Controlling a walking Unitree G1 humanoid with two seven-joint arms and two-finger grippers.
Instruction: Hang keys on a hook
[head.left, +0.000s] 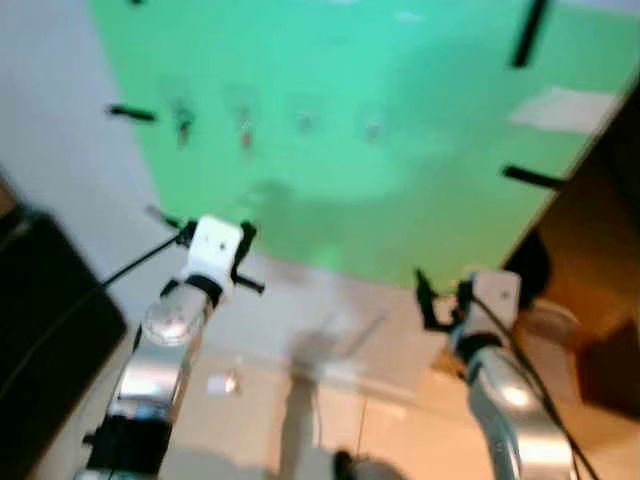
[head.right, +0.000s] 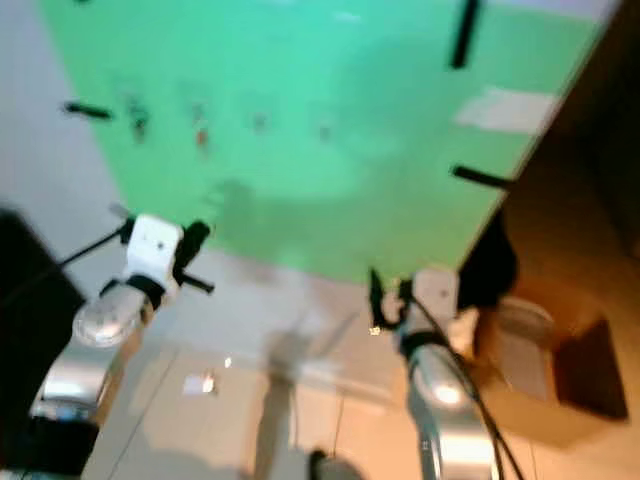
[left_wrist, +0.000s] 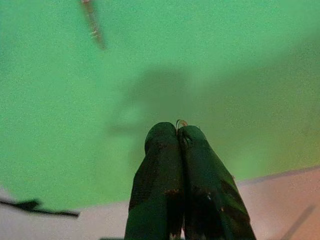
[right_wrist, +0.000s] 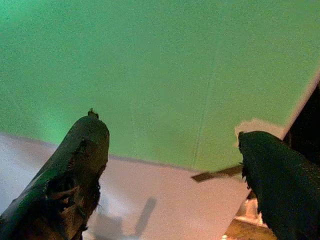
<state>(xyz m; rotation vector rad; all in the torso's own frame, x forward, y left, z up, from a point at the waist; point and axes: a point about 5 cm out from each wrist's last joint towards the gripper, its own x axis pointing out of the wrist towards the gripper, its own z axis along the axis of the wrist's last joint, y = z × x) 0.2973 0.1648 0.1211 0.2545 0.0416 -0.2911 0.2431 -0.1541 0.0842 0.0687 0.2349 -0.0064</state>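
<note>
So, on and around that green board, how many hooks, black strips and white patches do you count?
hooks (small, blurred): 4
black strips clearly in frame: 3
white patch: 1
Total: 8

Green wall panel (head.left: 400, 150); brown box (head.left: 600, 290), cardboard, at right.
</note>
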